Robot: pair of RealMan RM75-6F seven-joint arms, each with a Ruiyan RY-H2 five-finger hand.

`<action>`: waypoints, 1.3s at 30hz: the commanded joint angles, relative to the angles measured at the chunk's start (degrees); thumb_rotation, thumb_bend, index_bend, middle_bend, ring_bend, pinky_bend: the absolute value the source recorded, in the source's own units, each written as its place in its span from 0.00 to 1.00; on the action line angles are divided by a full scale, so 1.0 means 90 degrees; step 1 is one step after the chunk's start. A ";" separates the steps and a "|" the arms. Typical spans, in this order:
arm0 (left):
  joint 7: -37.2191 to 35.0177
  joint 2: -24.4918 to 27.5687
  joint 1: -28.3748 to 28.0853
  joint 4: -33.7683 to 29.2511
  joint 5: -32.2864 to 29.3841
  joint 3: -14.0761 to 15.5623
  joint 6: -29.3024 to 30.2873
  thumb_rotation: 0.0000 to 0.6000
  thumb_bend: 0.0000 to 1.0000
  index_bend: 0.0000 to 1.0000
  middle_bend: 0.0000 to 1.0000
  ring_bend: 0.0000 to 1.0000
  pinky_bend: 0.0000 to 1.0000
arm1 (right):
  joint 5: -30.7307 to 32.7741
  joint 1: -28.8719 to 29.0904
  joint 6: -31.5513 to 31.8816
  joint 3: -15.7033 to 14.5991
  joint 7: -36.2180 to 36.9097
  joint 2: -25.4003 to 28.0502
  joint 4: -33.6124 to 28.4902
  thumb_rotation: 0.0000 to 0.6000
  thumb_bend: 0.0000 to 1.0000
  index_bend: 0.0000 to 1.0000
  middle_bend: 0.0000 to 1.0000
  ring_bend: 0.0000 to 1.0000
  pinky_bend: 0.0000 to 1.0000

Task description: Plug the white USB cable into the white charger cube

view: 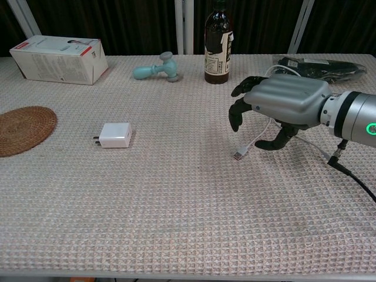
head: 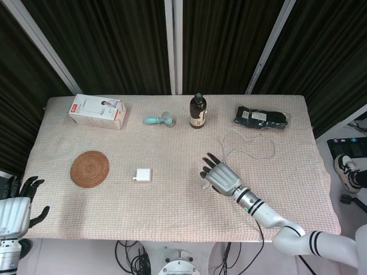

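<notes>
The white charger cube (head: 143, 174) (view: 115, 135) lies flat on the table mat left of centre, prongs pointing left. The white USB cable (head: 273, 152) loops across the right half; its USB plug (view: 239, 155) points toward the near left. My right hand (head: 221, 176) (view: 282, 106) hovers just over that plug end, palm down, fingers bent downward and apart from the thumb, holding nothing. My left hand (head: 14, 209) sits off the table's near left corner with fingers spread and empty; the chest view does not show it.
A brown bottle (head: 198, 112) (view: 217, 44), a teal tool (head: 159, 120) (view: 157, 69), a white box (head: 97, 111) (view: 59, 59) and a black pouch (head: 261, 117) (view: 317, 63) line the far edge. A woven coaster (head: 90, 168) (view: 23, 129) lies left of the cube.
</notes>
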 commanded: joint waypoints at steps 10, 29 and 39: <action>-0.0177 -0.0068 -0.0024 0.0162 0.0001 -0.0037 -0.0100 1.00 0.22 0.23 0.16 0.00 0.00 | 0.0171 -0.0005 0.0283 -0.0201 0.0120 -0.0617 0.0644 1.00 0.28 0.45 0.33 0.08 0.01; -0.0252 -0.0084 -0.0011 0.0256 0.0029 -0.0068 -0.0116 1.00 0.22 0.23 0.16 0.00 0.00 | 0.0357 0.0071 0.0319 -0.0295 0.0123 -0.0711 0.0743 1.00 0.31 0.50 0.35 0.10 0.01; -0.0247 -0.0063 -0.0009 0.0261 0.0036 -0.0074 -0.0133 1.00 0.22 0.23 0.16 0.00 0.00 | 0.0358 0.0058 0.0512 -0.0293 0.0053 -0.0686 0.0670 1.00 0.33 0.55 0.42 0.17 0.02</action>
